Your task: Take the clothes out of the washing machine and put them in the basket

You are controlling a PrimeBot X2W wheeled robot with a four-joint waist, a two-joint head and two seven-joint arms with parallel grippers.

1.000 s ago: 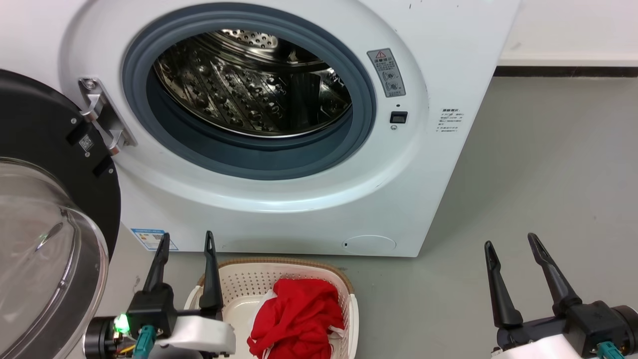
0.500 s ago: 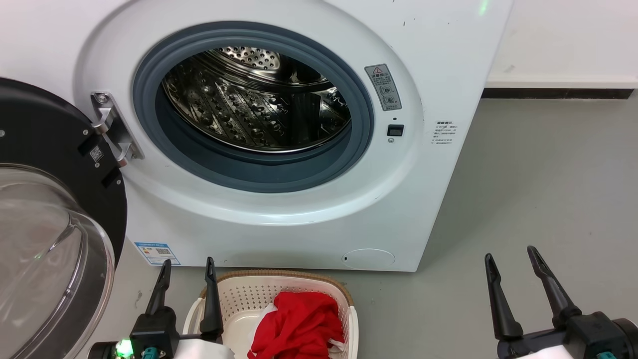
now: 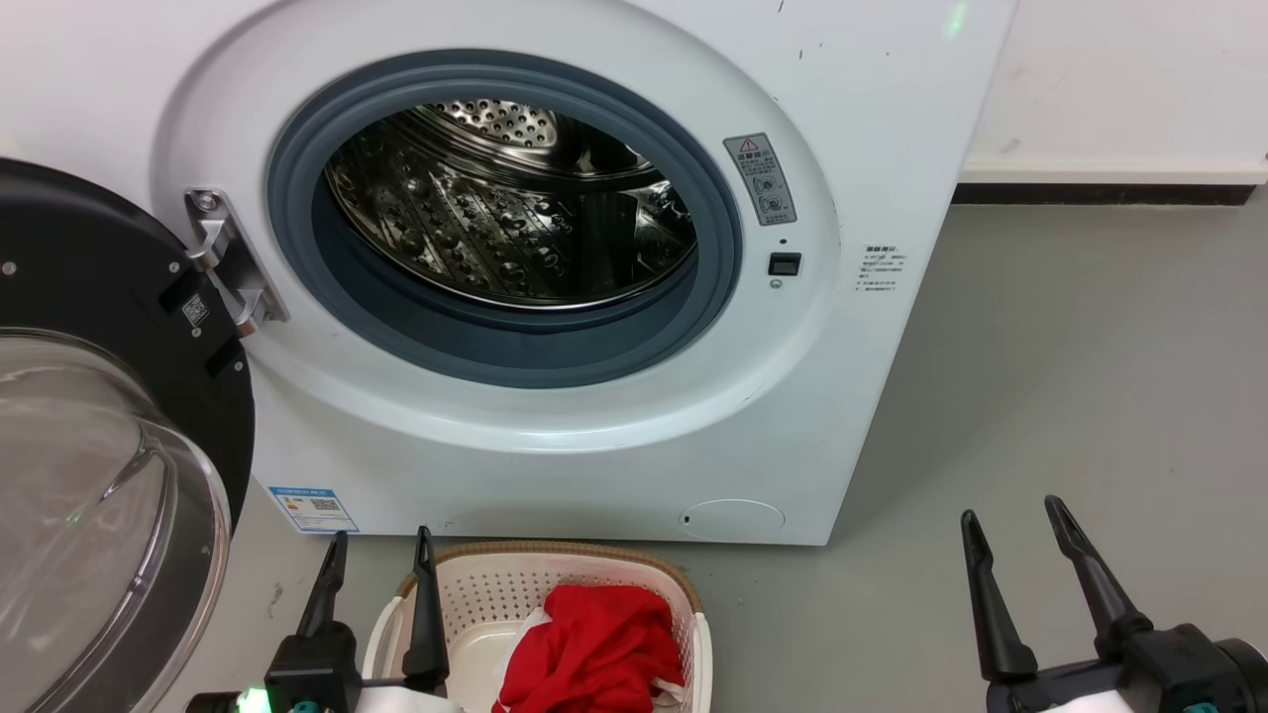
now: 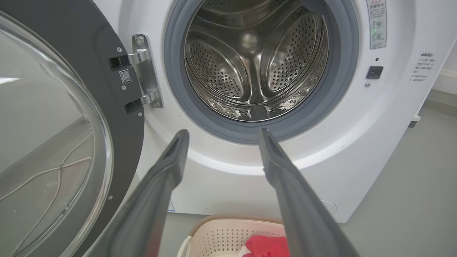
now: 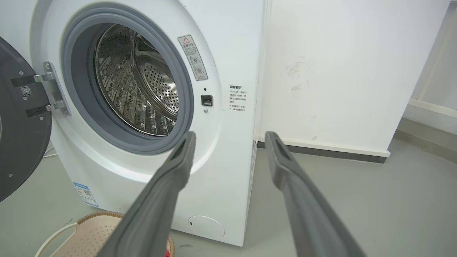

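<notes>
washing machine (image 3: 594,446): white front-loader, glass door (image 3: 99,515) swung wide to its left, steel drum (image 3: 515,218) showing bare metal, no cloth seen inside.
basket (image 3: 555,557): on the grey floor (image 3: 1090,347) just in front of the machine, holding the clothes (image 3: 594,649), a red heap with white bits.
left hand (image 3: 381,535): spread open, empty, at the basket's left edge.
right hand (image 3: 1010,508): spread open, empty, well to the right.
step, as judged: unloading looks done; next calls for a check of the drum's hidden lower front.
</notes>
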